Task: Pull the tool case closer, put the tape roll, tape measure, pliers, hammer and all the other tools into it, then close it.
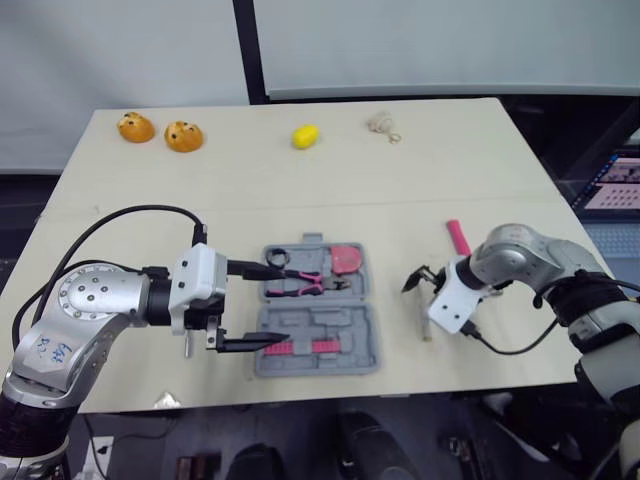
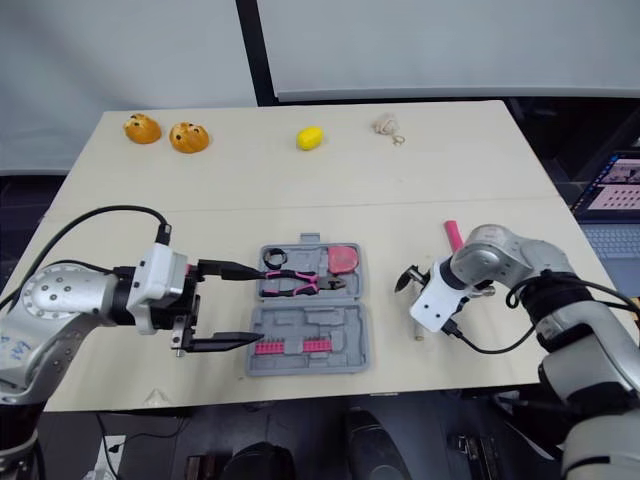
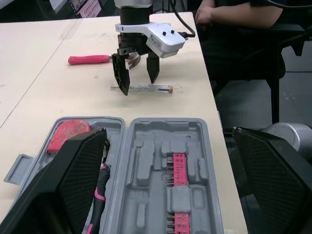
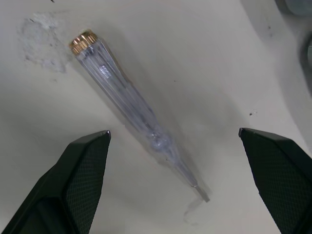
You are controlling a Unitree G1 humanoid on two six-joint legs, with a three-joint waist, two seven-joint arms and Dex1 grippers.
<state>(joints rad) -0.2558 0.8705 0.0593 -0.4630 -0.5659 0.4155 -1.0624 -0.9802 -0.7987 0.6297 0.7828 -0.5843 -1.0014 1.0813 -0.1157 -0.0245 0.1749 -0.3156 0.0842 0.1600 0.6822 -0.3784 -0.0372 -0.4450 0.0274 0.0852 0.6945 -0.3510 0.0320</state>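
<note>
The pale table (image 1: 300,190) bears an open tool case (image 1: 345,325), screwdriver (image 3: 146,88), hammer (image 3: 90,59) and lemon (image 1: 305,135).

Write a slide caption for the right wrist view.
Right gripper, fingers open, poised over the clear-handled screwdriver with a brass end cap, which lies flat on the table.

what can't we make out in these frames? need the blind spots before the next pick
- Hammer: head views. The head end is hidden behind the right arm; the pink handle shows.
- Pliers: left wrist view. Mostly covered by a finger of the open left claw.
- Beige item at the table's far edge: head views. Too small to identify.
</note>
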